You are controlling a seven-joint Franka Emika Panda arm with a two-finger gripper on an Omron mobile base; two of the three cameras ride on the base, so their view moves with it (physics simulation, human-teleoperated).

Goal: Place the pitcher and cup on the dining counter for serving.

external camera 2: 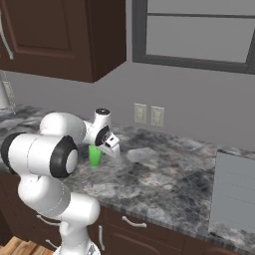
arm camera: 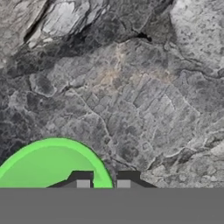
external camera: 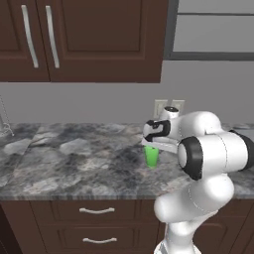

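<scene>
Left base view: bare marble tabletop runs wide to the left, its front edge above brown drawers. Mid-slab, well back from that edge, stands the green cup, upright, with the hand directly over its rim. In the hand view the fingertips straddle the cup's rim wall, still open and not yet pinching it. Wall outlets sit behind; upper cabinets hang overhead.
</scene>
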